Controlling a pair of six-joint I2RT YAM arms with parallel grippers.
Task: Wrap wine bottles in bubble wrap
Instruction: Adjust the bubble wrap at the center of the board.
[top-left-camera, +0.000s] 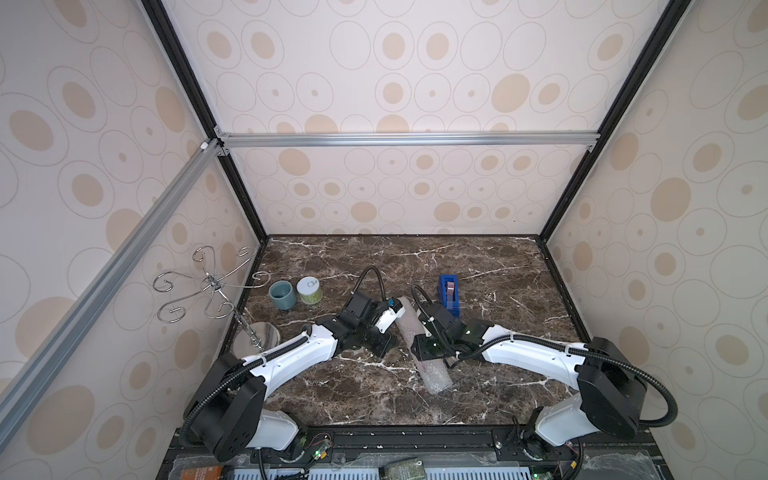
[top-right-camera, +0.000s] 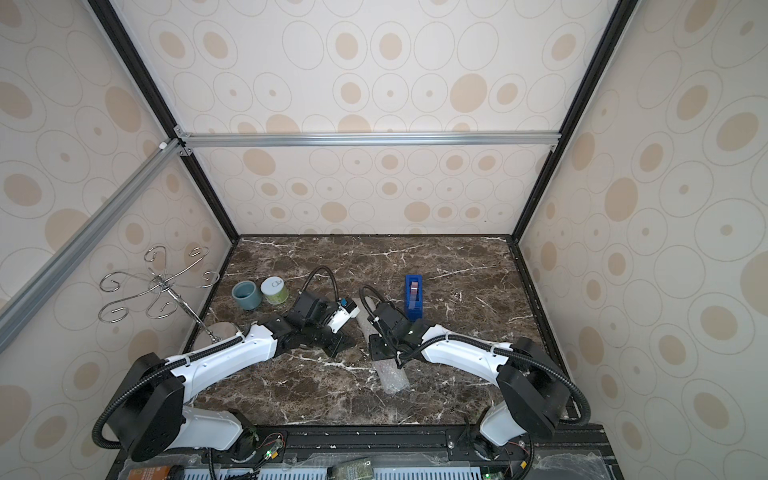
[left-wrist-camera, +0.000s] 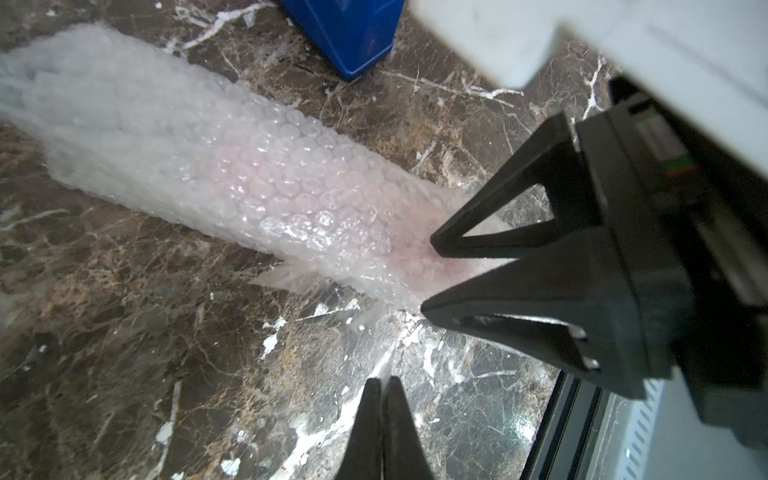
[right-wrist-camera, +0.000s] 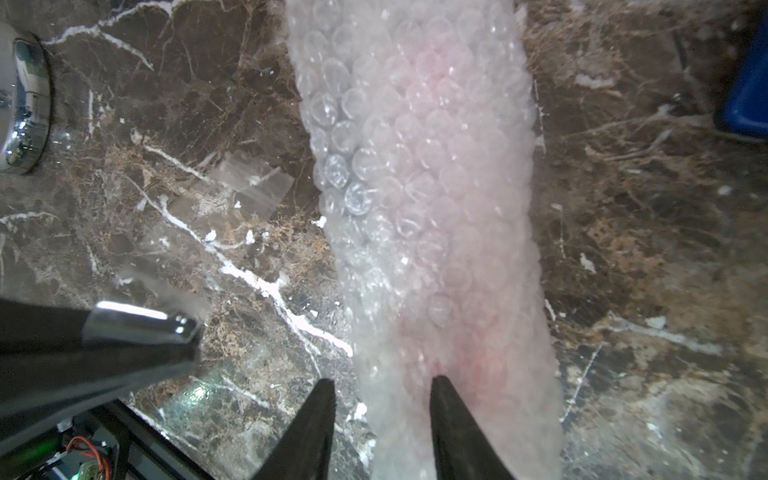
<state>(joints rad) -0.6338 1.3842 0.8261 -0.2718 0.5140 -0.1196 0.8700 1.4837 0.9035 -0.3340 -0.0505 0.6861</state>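
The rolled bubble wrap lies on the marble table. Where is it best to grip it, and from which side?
Probably take the bubble wrap at its pinkish stretch, where the bottle seems to stiffen it, from above, jaws across its width. It lies flat and long; the pale ends look hollow.

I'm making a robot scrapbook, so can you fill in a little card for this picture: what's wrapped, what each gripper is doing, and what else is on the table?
Wrapped thing: wine bottle, only a pink glow through the bubble wrap
Wrap shape: rolled tube lying on the table
Left gripper: shut, beside the tube
Right gripper: open, jaws apart at the tube
Nearby: blue tape dispenser, cup, jar, metal hook stand
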